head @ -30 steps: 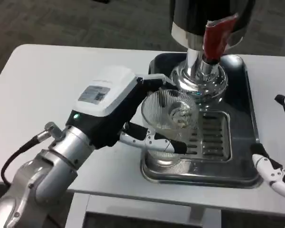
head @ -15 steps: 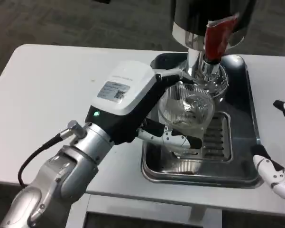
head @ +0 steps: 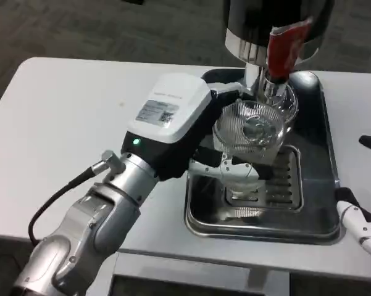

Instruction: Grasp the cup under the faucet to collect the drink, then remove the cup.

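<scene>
My left hand grips a clear ribbed plastic cup from its left side, with fingers wrapped around the front of it. The cup stands upright over the slotted drip grate, just below and in front of the red faucet lever of the chrome drink dispenser. No liquid is visible in the cup. My right hand hovers at the picture's right edge beside the tray, fingers apart, holding nothing.
The dispenser stands on a dark metal drip tray at the back right of the white table. The table's near edge runs just below the tray.
My left hand has carried the cup to the right and back, from the tray's left part to a spot under the faucet. The right hand has drifted slightly right.
</scene>
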{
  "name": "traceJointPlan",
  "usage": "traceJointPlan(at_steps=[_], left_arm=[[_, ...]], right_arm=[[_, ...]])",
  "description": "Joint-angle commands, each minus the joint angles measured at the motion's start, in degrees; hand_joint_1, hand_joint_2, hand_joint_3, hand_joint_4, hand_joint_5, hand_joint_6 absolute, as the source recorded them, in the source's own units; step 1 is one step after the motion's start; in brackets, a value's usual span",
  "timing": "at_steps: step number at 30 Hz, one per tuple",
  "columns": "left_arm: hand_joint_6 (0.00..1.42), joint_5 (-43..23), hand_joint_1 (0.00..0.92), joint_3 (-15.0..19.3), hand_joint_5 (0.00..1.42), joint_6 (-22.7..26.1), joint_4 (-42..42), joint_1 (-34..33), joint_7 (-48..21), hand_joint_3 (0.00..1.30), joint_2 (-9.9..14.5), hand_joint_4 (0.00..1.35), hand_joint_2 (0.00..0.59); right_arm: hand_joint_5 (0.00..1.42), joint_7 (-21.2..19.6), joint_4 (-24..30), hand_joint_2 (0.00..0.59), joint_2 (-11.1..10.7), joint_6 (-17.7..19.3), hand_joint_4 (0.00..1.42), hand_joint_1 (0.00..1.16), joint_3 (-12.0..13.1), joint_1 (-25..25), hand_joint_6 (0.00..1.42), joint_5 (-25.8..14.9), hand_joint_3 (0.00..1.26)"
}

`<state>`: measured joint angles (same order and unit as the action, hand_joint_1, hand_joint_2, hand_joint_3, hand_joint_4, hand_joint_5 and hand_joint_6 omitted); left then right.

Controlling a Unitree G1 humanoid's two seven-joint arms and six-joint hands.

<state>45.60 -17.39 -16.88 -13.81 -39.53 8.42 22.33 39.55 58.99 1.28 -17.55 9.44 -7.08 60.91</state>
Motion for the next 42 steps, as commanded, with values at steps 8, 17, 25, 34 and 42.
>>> traceJointPlan(at_steps=[8,17,25,34,42], left_arm=[[1.08,0.8,0.222,-2.6,0.68,1.9,-1.3,-0.9,-0.3,0.06,-1.6,0.28,0.123],[1.06,-0.7,0.202,-1.0,0.67,1.7,4.7,0.8,-0.2,0.06,-2.0,0.28,0.124],[1.06,-2.2,0.187,2.0,0.69,3.0,11.4,4.6,-2.8,0.13,-0.8,0.31,0.128],[1.08,-2.9,0.187,4.6,0.71,5.2,18.3,10.3,-5.3,0.19,0.8,0.34,0.129],[1.12,-5.6,0.173,11.8,0.71,5.1,31.4,19.0,-5.7,0.24,1.9,0.37,0.133]], right_arm=[[0.00,-0.2,1.0,0.452,-1.8,-0.8,0.00,0.37,2.5,-1.6,0.10,-2.8,0.11],[0.00,-0.7,1.0,0.452,-3.0,-1.0,0.00,0.37,4.4,-2.1,0.10,-4.9,0.13],[0.00,-1.2,1.0,0.452,-3.7,-1.7,0.00,0.37,4.2,-2.2,0.10,-6.0,0.13],[0.00,-1.6,0.8,0.452,-4.8,-3.5,0.00,0.37,3.0,-1.8,0.10,-6.5,0.13],[0.00,-2.2,0.7,0.452,-5.6,-4.6,0.00,0.37,2.8,-1.9,0.10,-6.8,0.13]])
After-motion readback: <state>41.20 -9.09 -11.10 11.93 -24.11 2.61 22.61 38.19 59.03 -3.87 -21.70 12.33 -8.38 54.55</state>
